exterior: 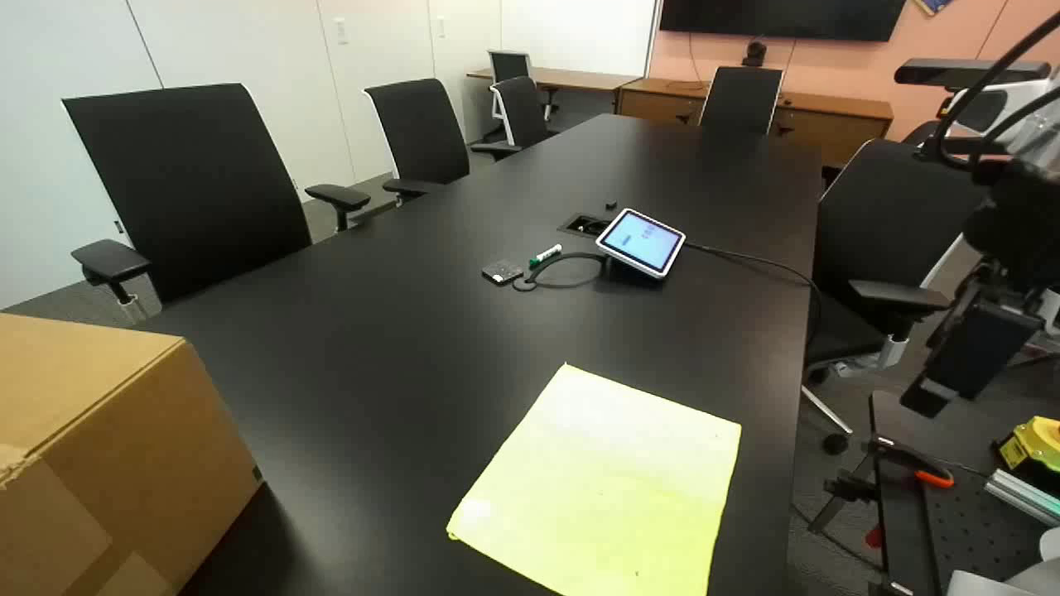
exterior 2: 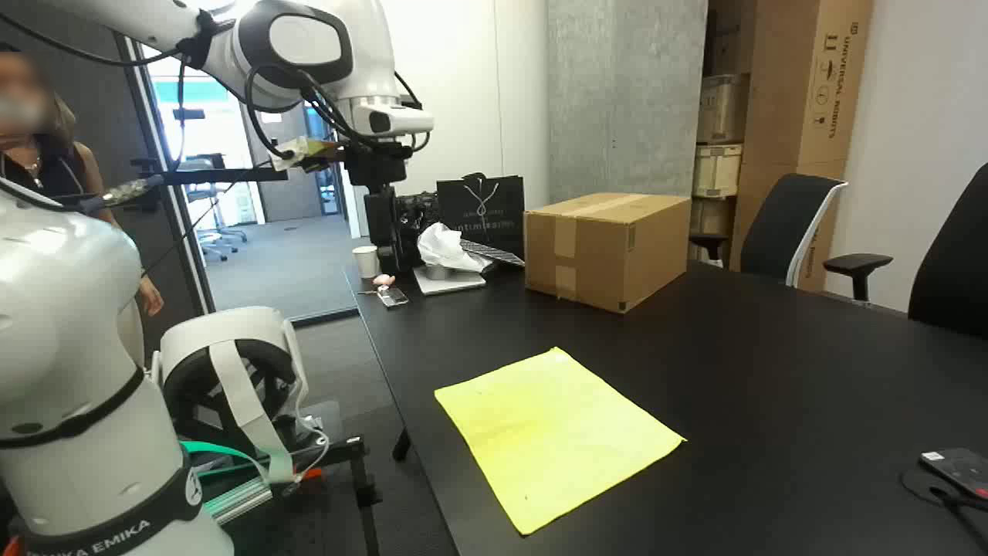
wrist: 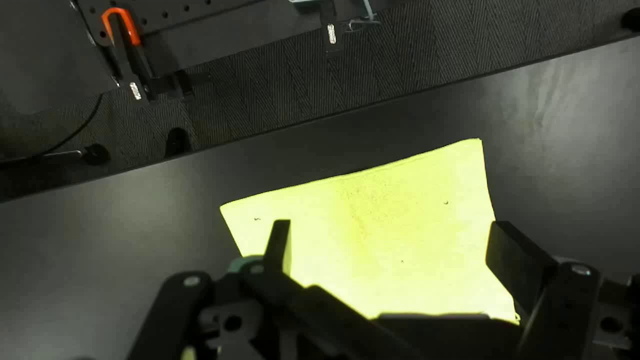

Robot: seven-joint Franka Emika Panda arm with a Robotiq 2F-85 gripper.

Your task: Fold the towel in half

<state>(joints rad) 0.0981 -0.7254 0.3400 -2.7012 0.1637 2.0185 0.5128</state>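
Observation:
The pale yellow towel lies flat and spread out on the dark table; it shows in both exterior views. In the wrist view the towel lies below my gripper. The two fingers are wide apart with nothing between them. My gripper hangs above table height, pointing down, apart from the towel, at the right in an exterior view and at the upper left in an exterior view. The towel's lower part in the wrist view is hidden behind the gripper.
A cardboard box stands on the black table. A tablet, a marker and cables lie farther along. A white cup, a laptop-like slab and a black bag are near the box. The table edge runs beside the towel.

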